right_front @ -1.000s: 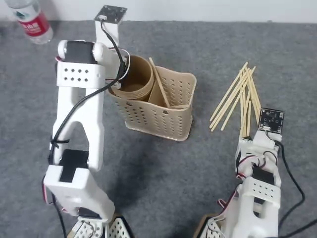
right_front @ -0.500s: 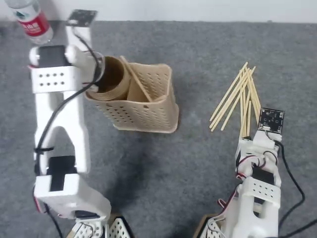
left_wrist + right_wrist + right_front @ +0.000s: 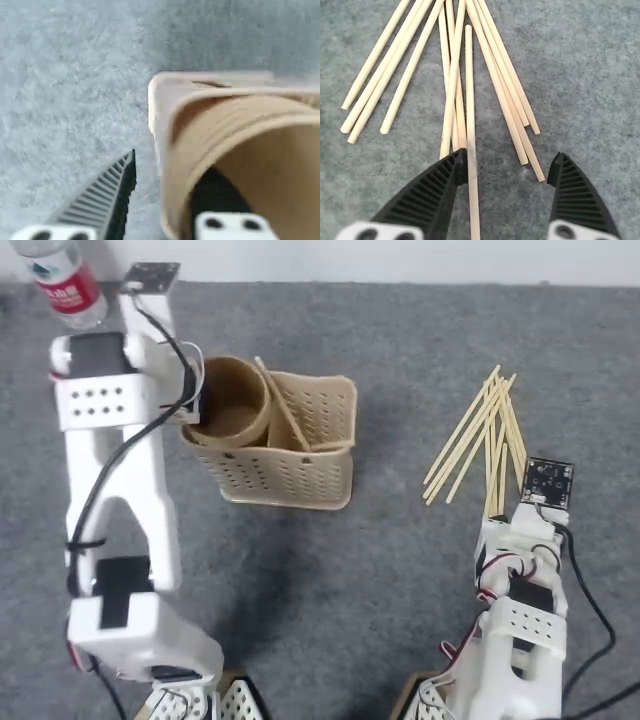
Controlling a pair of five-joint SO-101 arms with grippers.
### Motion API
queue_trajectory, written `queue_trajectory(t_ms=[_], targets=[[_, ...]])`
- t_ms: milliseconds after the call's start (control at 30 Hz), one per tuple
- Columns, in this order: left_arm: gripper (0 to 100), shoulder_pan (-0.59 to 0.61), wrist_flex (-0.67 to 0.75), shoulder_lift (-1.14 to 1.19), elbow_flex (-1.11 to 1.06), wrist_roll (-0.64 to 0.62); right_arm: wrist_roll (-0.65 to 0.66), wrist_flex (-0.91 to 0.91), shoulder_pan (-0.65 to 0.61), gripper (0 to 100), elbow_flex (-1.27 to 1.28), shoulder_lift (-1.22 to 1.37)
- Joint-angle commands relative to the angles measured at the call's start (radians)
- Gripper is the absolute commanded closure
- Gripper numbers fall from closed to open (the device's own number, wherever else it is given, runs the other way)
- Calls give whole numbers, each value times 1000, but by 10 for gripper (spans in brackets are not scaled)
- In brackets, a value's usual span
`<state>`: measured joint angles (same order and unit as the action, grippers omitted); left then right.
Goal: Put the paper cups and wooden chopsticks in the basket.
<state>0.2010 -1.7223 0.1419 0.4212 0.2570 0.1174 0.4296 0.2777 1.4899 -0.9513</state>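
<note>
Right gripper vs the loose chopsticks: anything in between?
Nothing visible. The right gripper hangs open directly over the near ends of the chopsticks, which lie loose on the grey carpet with no other object among them.

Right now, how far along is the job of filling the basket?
Done: the paper cups sit in the basket, with one chopstick beside them. In hand: the left hand straddles the cups' rim, open; the right hand hangs open over the loose chopsticks on the table, gripping none. Left: that whole pile.
</note>
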Motion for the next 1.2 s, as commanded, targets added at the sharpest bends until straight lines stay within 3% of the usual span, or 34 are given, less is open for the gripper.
queue_trajectory(t_ms=[0, 67, 267, 433, 567, 667, 900, 1033, 1167], targets=[[565, 12, -34, -150, 38, -132, 3, -21, -2, 732, -11, -19], [513, 8, -31, -212, 38, -114, 3, -21, -2, 732, -11, -19], [510, -8, -32, -393, 30, -28, 3, -21, -2, 732, -11, -19], [510, 138, -32, -569, -104, -20, 6, -19, -2, 734, -9, -19], [510, 239, -31, -736, -366, -17, 6, -19, -4, 734, -8, -19], [510, 242, 3, -850, -602, -18, 6, -19, -5, 734, -8, -19], [510, 273, 273, -1063, -1148, -14, 5, -16, -5, 734, -8, -19], [510, 477, 304, -1247, -1167, -12, 6, -16, -7, 734, -8, -19], [510, 752, 454, -1482, -1193, -12, 8, -16, -8, 734, -8, -19]])
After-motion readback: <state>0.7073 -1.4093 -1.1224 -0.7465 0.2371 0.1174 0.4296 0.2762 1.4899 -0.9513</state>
